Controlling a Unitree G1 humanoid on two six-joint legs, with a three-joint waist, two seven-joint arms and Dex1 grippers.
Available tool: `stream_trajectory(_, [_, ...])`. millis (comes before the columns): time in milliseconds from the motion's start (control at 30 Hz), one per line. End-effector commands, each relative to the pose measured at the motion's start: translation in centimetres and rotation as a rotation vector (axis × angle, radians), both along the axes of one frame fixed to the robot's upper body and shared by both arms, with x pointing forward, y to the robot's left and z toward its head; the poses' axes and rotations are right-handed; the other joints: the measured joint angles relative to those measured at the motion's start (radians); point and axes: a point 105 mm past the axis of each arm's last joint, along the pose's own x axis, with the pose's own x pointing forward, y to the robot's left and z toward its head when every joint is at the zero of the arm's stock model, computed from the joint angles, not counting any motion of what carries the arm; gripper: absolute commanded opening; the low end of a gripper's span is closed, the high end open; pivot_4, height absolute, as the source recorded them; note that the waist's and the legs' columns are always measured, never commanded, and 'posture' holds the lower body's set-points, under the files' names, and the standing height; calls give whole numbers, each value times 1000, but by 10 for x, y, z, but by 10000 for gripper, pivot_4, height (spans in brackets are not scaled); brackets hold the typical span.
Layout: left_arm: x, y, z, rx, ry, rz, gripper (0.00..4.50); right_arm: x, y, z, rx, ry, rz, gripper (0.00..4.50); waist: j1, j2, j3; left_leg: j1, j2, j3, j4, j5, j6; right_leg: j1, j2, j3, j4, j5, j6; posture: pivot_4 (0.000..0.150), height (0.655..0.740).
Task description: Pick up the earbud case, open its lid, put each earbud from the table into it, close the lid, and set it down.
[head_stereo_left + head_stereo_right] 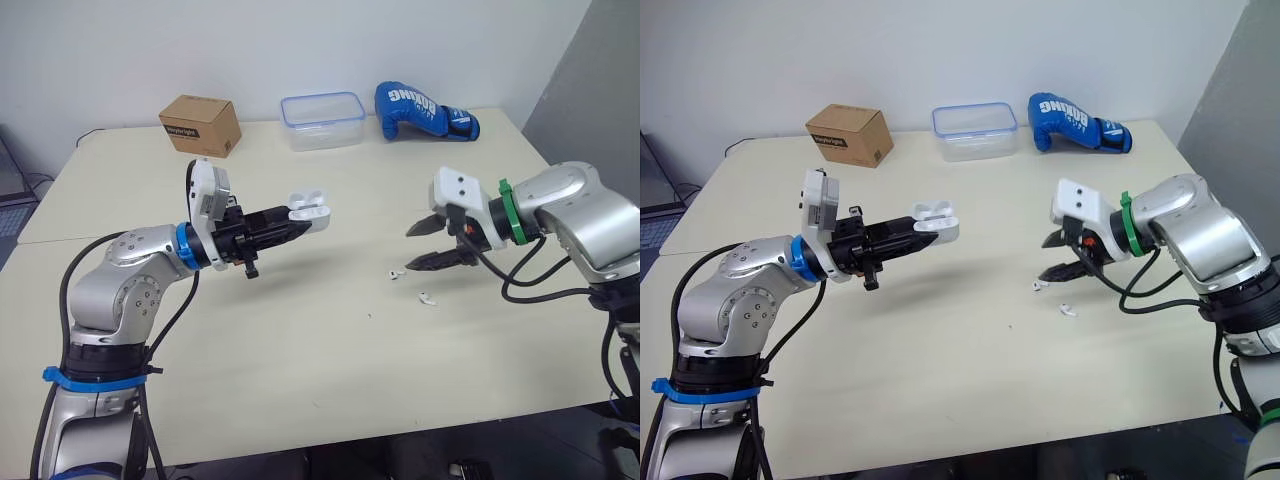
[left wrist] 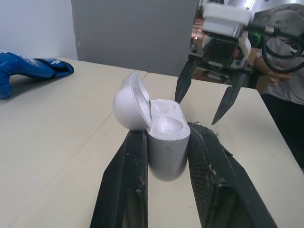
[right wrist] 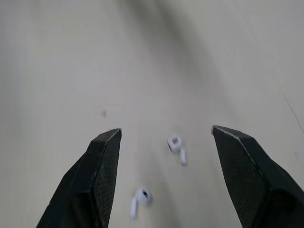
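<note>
**Loading stage, lid open.** The left gripper (image 1: 298, 226) pinches the case (image 2: 166, 152) by its lower body, one finger on each side. It holds the case in the air over the left half of the bench (image 1: 300, 380). The lid (image 2: 128, 107) is swung back and both sockets look empty. The right gripper (image 3: 166, 131) hangs spread wide, pinching nothing, low over the two earbuds. The nearer earbud (image 1: 427, 298) and the farther earbud (image 1: 395, 273) lie close together but apart, right of the bench's middle. A box (image 1: 200, 124), a tub (image 1: 322, 120) and a glove (image 1: 425, 112) line the far edge, well apart from the work.

**Likely faults.**
- The earbuds are small and smooth against broad fingers, so a closing finger may flick one away or drag its neighbour.
- A pinch across the stem at a poor angle would leave the earbud unable to seat in its socket.
- The case is held only by its sides, so a push from above may make it twist or slip.
- A brush against the lid could shut it.
</note>
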Motion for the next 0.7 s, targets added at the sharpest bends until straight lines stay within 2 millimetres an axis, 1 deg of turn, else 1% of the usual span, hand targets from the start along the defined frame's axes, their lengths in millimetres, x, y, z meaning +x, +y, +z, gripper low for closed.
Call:
stream_trajectory(33, [-6, -4, 14, -9, -71, -17, 7877, 3, -5, -6, -94, -49, 15, 31504, 0, 0, 0, 0, 0, 0, 0, 0, 0, 0, 0, 0, 0, 0, 0, 1500, 7400])
stream_trajectory(167, [-6, -5, 16, -11, -75, -21, 7877, 6, -10, -17, -167, -52, -6, 31504, 0, 0, 0, 0, 0, 0, 0, 0, 0, 0, 0, 0, 0, 0, 0, 1500, 7400])
stream_trajectory(333, [-7, -6, 15, -9, -76, -22, 7877, 4, -13, -33, -213, 24, -101, 31504, 1, 0, 0, 0, 0, 0, 0, 0, 0, 0, 0, 0, 0, 0, 0, 1500, 7400])
stream_trajectory(533, [-6, -8, 13, -10, -74, -24, 7877, -5, -7, -44, -231, 101, -182, 31504, 1, 0, 0, 0, 0, 0, 0, 0, 0, 0, 0, 0, 0, 0, 0, 1500, 7400])
stream_trajectory(700, [-5, -10, 12, -13, -74, -26, 7877, -6, -3, -53, -239, 123, -239, 31504, 2, 0, 0, 0, 0, 0, 0, 0, 0, 0, 0, 0, 0, 0, 0, 1500, 7400])
